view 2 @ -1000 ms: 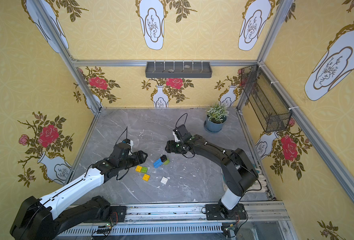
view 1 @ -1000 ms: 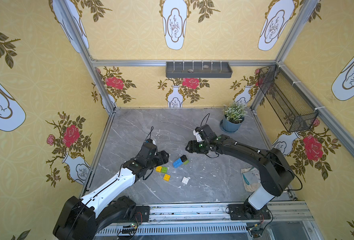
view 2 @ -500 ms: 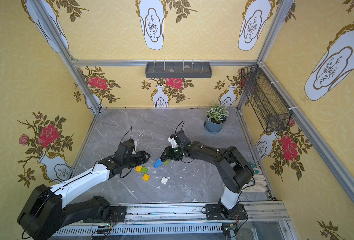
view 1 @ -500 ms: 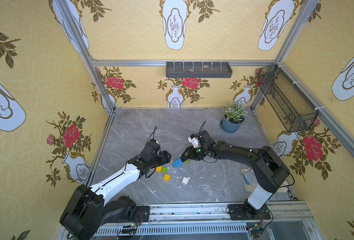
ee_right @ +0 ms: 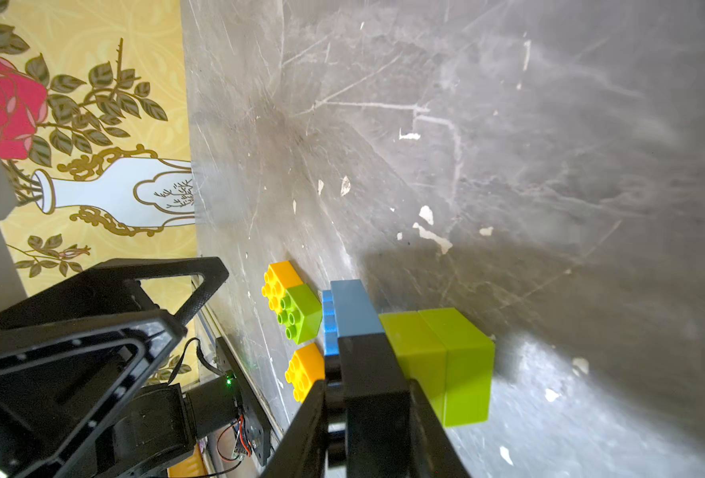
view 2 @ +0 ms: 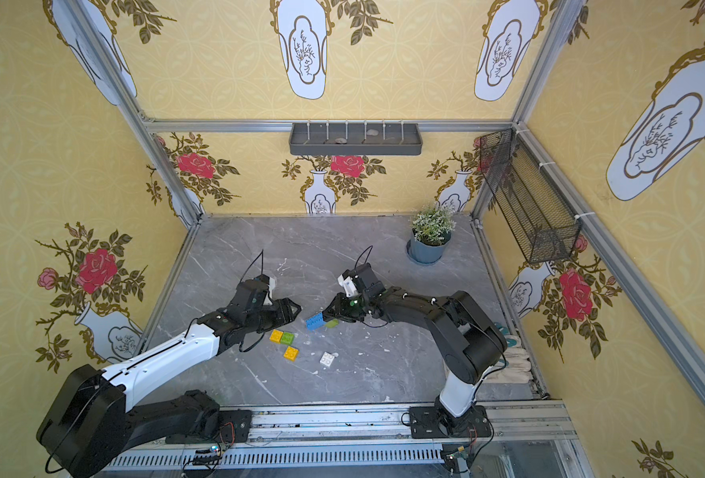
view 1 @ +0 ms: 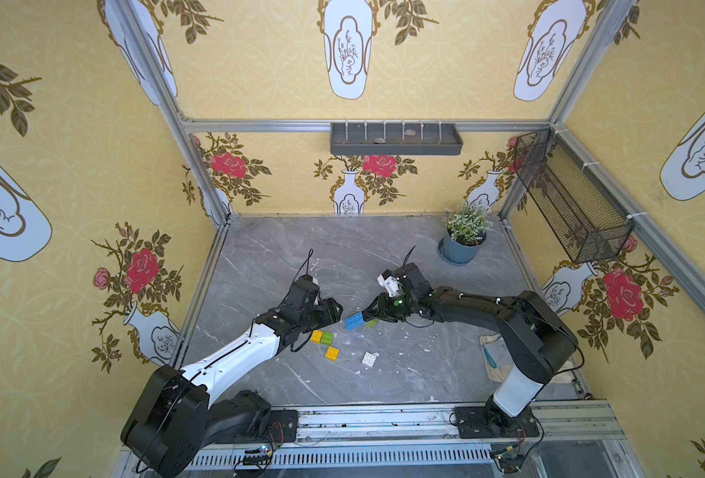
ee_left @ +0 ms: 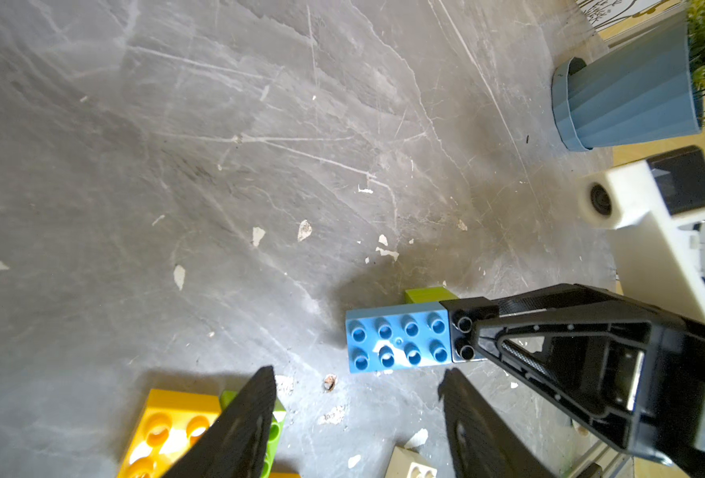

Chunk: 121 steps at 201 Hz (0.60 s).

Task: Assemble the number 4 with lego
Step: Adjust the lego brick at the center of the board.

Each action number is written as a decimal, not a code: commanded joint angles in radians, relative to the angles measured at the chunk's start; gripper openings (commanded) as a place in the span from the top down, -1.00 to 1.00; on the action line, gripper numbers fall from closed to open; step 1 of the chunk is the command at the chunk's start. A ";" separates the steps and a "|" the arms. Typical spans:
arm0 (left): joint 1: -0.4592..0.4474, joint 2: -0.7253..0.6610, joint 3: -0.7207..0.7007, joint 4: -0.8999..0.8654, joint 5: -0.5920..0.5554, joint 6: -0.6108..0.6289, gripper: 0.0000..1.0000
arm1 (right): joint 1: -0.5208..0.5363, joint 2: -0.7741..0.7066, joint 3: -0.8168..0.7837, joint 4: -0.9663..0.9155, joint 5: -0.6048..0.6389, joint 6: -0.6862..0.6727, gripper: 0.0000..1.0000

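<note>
Nearest of all lies the white brick [view 1: 369, 359], studs up and alone on the surface [view 1: 404, 372]; the left wrist view catches only its corner. Just left of it sits a single yellow brick [view 1: 332, 353], and a little farther a yellow-and-green pair [view 1: 321, 337], touching side by side. All are loose and studs up, a handy stock, I judge, within easy reach of the left jaws, which hover by the pair, spread wide and empty. Farther and to the right is the number 4 [view 1: 357, 320], only begun: a blue bar [ee_left: 398, 341] with lime bricks [ee_right: 441, 360] beneath, the lime seen plainly only from the right wrist. The right jaws are clamped on a black brick [ee_left: 464, 337] at the bar's right end, lost against the black jaws in both top views. That grip likely steadies the bar and leaves its studs free. Whether it is lifted I cannot tell. A potted plant [view 1: 462, 244] stands far right, well apart.
</note>
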 commanded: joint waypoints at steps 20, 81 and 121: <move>0.002 0.013 0.005 0.023 0.011 0.021 -0.33 | -0.024 -0.034 -0.121 0.175 0.005 0.107 0.39; 0.002 0.038 0.002 0.036 0.023 0.025 -0.34 | -0.045 -0.039 -0.259 0.392 -0.023 0.200 0.33; 0.002 0.039 0.007 0.041 0.027 0.026 -0.34 | -0.072 -0.064 -0.283 0.408 -0.032 0.206 0.27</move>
